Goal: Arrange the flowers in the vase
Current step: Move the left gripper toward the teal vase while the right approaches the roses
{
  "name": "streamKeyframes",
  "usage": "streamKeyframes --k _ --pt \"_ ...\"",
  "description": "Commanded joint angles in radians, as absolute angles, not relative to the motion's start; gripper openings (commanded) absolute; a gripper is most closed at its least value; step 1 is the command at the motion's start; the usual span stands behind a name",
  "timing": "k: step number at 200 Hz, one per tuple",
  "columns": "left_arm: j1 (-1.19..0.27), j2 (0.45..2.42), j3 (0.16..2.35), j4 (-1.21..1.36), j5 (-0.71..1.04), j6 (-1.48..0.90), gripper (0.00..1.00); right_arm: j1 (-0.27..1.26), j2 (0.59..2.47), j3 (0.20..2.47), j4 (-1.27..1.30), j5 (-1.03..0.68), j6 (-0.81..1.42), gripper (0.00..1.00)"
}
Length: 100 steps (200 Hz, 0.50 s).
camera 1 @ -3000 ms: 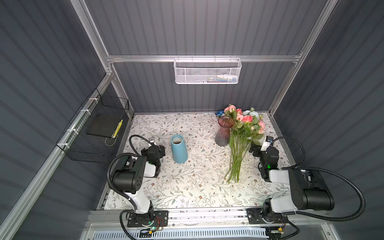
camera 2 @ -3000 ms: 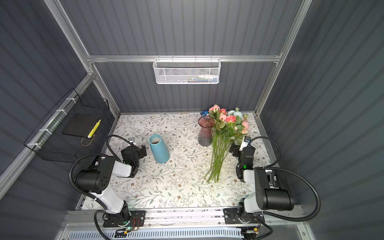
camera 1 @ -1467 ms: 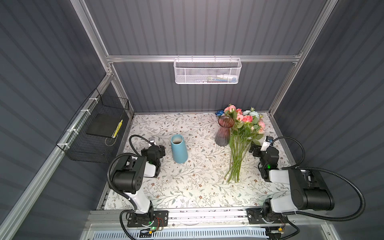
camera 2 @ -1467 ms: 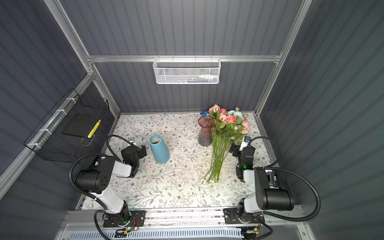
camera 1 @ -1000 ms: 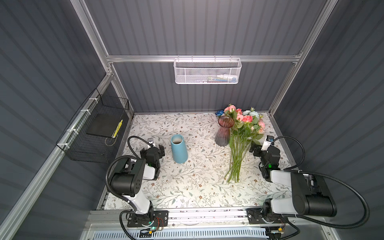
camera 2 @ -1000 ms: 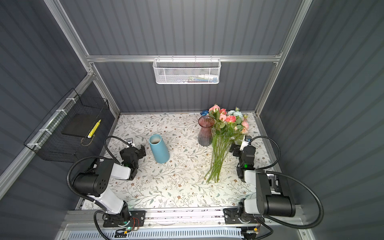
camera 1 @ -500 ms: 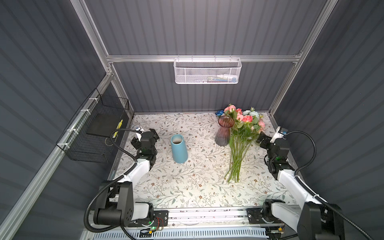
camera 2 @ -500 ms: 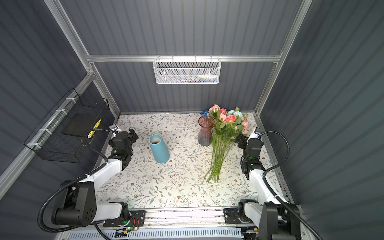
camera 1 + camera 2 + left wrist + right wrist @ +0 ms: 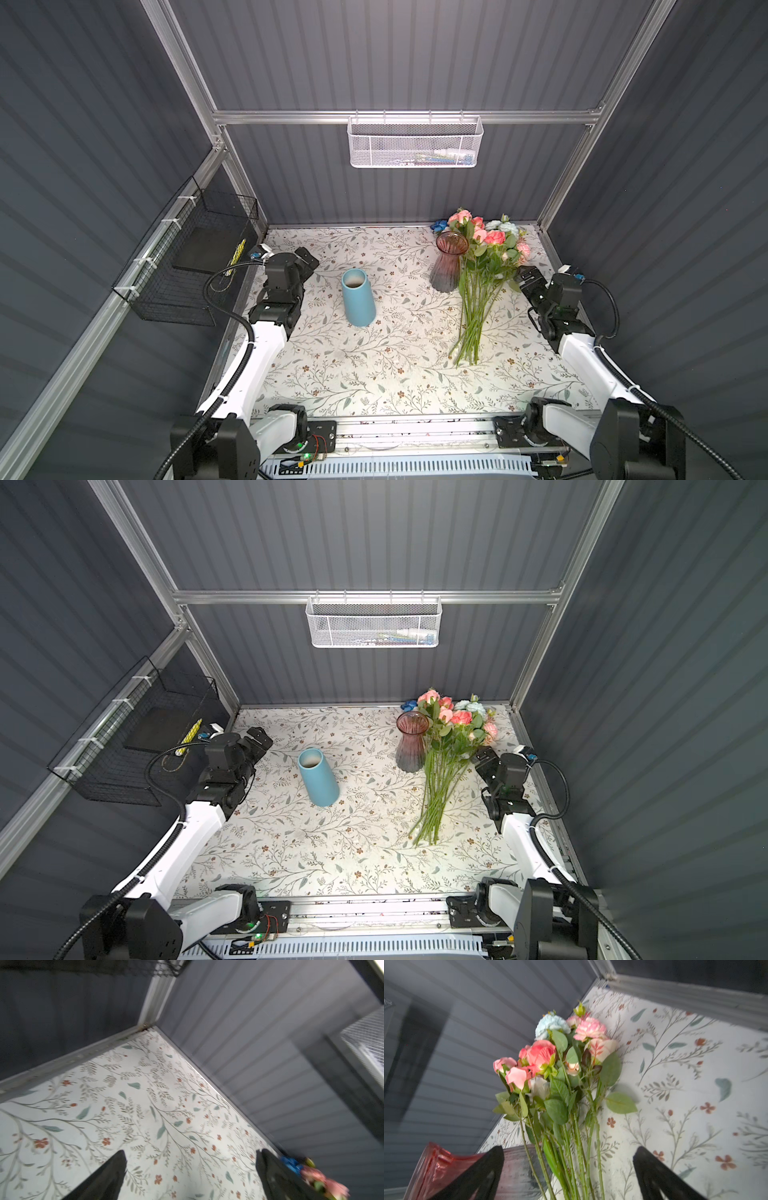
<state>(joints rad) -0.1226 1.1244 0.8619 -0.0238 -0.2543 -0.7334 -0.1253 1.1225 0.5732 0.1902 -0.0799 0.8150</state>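
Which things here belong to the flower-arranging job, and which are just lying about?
Job: bunch of green-stemmed pink, peach and blue roses; ribbed pink glass vase; tapered blue vase (either may be meant).
Idle: white mesh basket, back wall; black wire basket, left wall.

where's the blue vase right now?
In both top views the blue vase stands left of centre on the floral table, between the open left pincer and the pink glass vase, touching neither.
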Motion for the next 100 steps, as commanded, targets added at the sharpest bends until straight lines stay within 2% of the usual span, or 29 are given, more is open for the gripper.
streamKeyframes --k 1,22,53,100 --pt "-0.12 1.21 0.903 -0.009 0.068 -0.639 0.99 -0.106 1.173 0.654 0.109 -0.282 0.764 0.99" --pt "-0.12 1.367 0.976 -0.054 0.204 -0.627 0.9 -0.079 1.204 0.702 0.039 -0.307 0.714 0.99" --pt "-0.12 1.472 0.93 0.134 0.393 -0.752 0.91 -0.071 1.195 0.695 0.045 -0.301 0.706 0.99" --pt "-0.12 1.543 0.88 0.279 0.509 -0.854 0.86 -0.071 1.178 0.715 0.023 -0.294 0.706 0.99"
